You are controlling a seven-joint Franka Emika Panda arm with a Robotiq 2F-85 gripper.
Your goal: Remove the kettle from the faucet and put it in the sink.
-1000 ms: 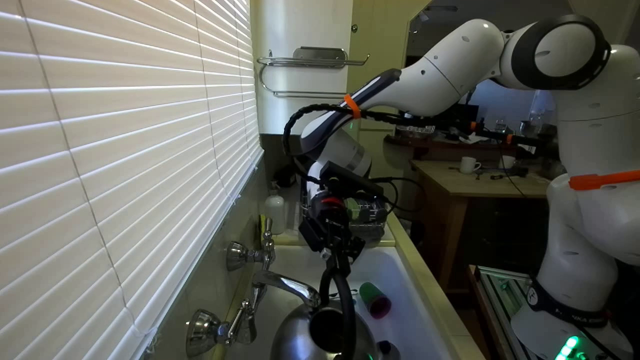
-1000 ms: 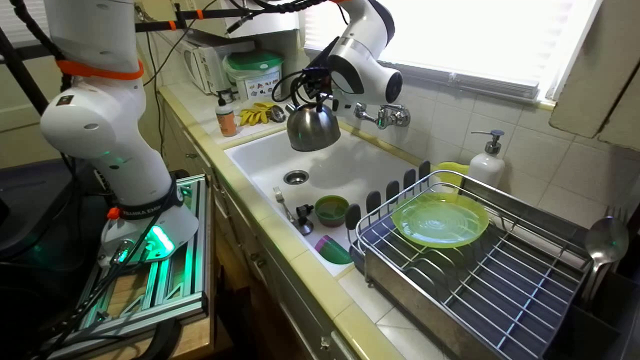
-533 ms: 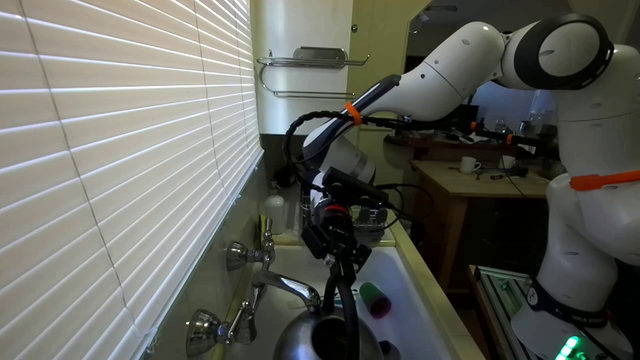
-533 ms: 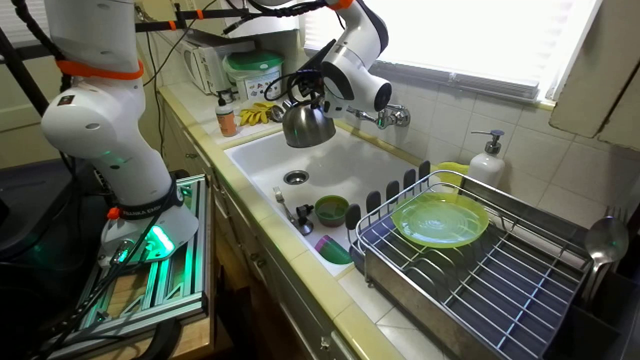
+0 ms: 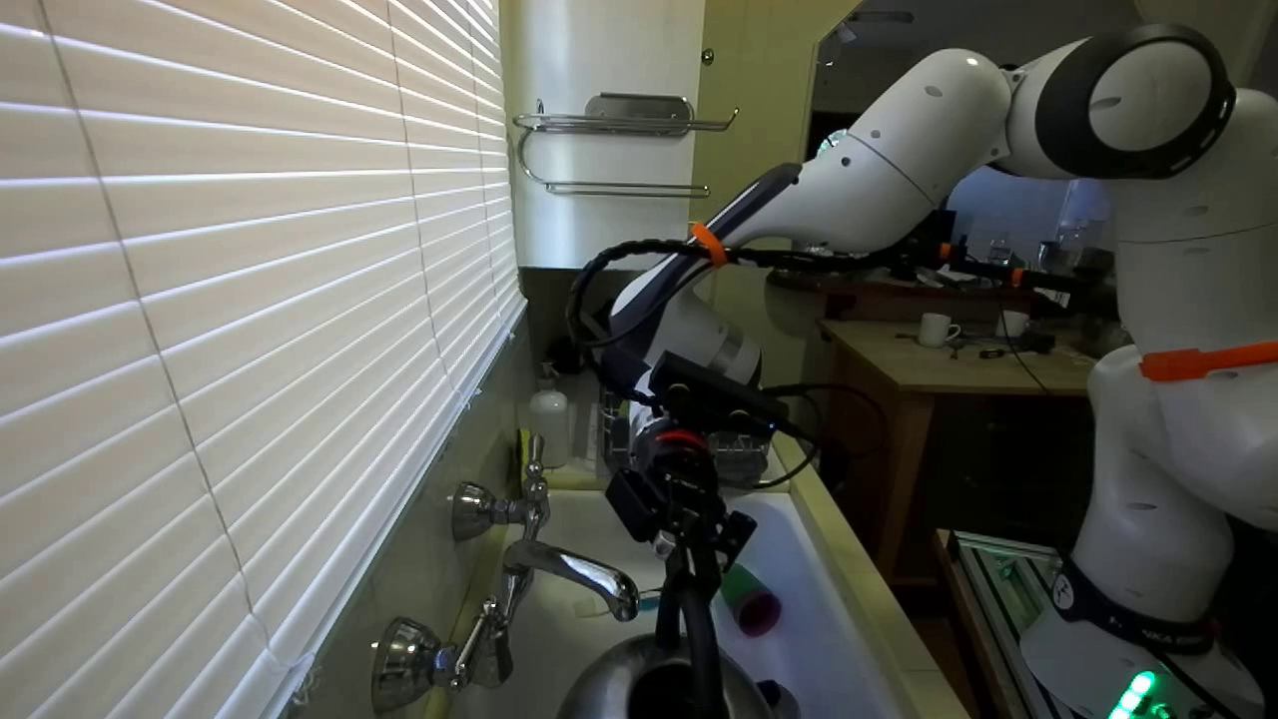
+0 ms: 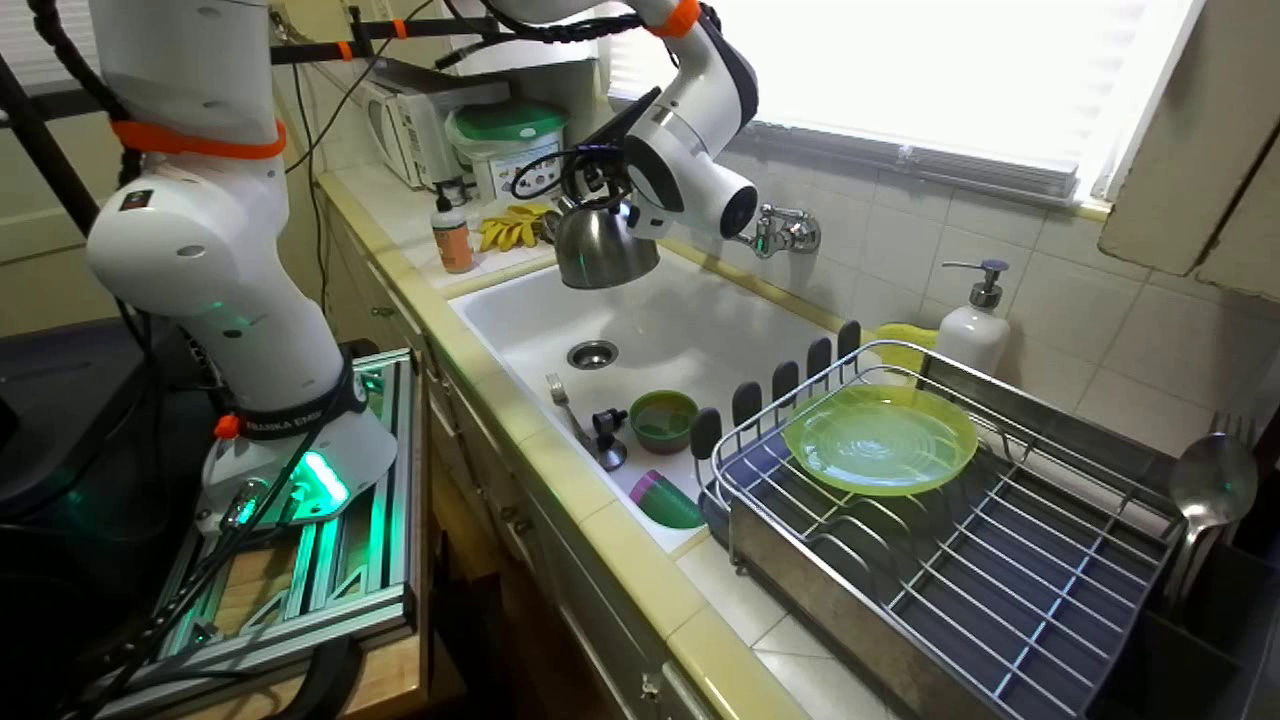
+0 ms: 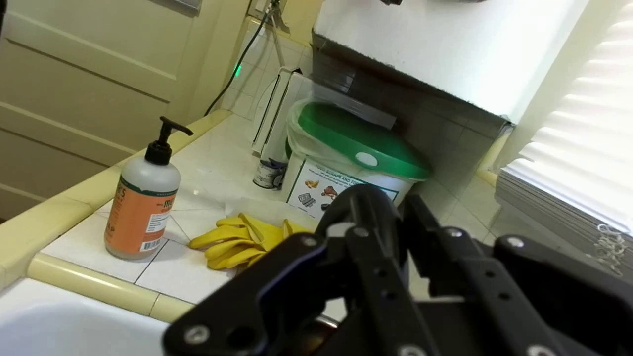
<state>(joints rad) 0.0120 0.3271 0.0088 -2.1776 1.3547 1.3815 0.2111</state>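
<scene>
The silver kettle [image 6: 605, 250] hangs in the air above the white sink [image 6: 520, 315], roughly level. In an exterior view its open top [image 5: 659, 689] shows at the bottom edge. My gripper [image 7: 390, 212] is shut on the kettle's black handle [image 7: 341, 209]; it also shows in an exterior view [image 5: 691, 564]. The chrome faucet [image 5: 574, 569] stands on the wall side. In that view its spout tip shows apart from the kettle, to its left. The spout is mostly hidden behind the arm in an exterior view, where one handle [image 6: 785, 233] shows.
In the sink lie a green bowl [image 6: 664, 422], a green and purple cup [image 6: 667, 500], a fork [image 6: 568, 408] and a small dark item [image 6: 608, 436]. A dish rack [image 6: 960, 560] with a plate stands beside it. A soap bottle [image 7: 143, 202] and yellow gloves [image 7: 242, 240] lie beyond.
The arm has carried the kettle away from the faucet spout. In the exterior views it shifts right and down in one picture, left and slightly up in the other. The grip stays shut.
</scene>
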